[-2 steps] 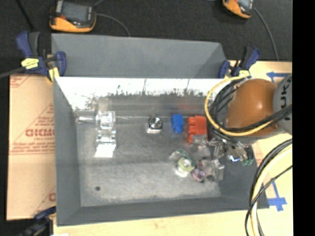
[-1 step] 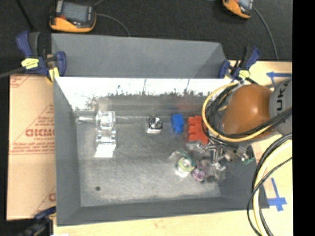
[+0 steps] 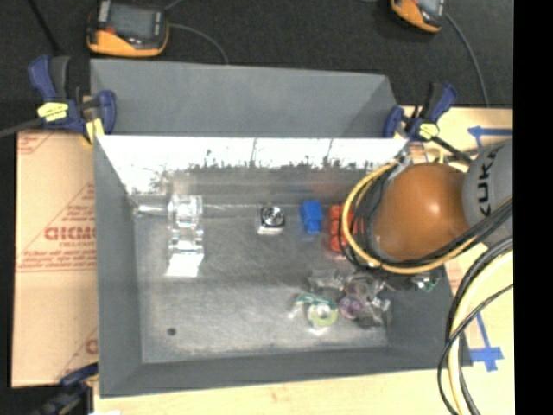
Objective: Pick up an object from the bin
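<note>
My gripper [image 3: 373, 287] reaches down at the bin's right side, mostly hidden under the arm's orange dome. Right below it lies a small tangle of things: a purple and grey piece [image 3: 356, 306] and a green and white ring-shaped thing [image 3: 320, 315] to its left. The gripper's lower end sits against or just above this tangle; I cannot tell whether it touches. A red-orange block [image 3: 334, 229] lies partly hidden at the dome's left edge, with a blue block [image 3: 311, 217] beside it.
A small silver and black thing [image 3: 271, 219] lies near the back wall at the middle. A clear plastic piece [image 3: 184, 234] lies at the left. The arm and its cables cover the bin's right wall.
</note>
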Motion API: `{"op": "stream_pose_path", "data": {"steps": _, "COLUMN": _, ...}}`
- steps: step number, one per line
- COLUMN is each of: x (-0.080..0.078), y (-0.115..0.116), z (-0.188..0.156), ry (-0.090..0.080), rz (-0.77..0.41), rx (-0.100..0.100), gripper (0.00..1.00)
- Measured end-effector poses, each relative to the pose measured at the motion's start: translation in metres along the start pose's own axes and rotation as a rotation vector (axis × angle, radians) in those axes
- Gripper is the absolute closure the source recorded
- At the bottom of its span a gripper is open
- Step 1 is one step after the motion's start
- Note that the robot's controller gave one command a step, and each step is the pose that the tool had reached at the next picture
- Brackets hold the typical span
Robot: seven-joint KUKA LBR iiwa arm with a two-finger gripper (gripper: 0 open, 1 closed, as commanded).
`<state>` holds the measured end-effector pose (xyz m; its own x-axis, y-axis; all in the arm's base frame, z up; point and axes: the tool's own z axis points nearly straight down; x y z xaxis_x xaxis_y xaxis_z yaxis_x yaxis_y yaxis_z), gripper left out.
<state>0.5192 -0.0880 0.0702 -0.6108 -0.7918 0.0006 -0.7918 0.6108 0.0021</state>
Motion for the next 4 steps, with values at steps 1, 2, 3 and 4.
{"op": "stream_pose_path", "data": {"steps": 1, "x": 0.0, "y": -0.001, "z": 0.0, "ry": -0.001, "rz": 0.004, "rx": 0.001, "gripper": 1.0}}
{"op": "stream_pose_path", "data": {"steps": 2, "x": 0.0, "y": -0.002, "z": -0.018, "ry": -0.004, "rz": 0.009, "rx": 0.006, "gripper": 1.0}}
{"op": "stream_pose_path", "data": {"steps": 3, "x": 0.0, "y": -0.004, "z": -0.032, "ry": -0.004, "rz": 0.015, "rx": 0.007, "gripper": 1.0}}
{"op": "stream_pose_path", "data": {"steps": 4, "x": -0.001, "y": -0.005, "z": -0.073, "ry": -0.005, "rz": 0.02, "rx": 0.008, "gripper": 1.0}}
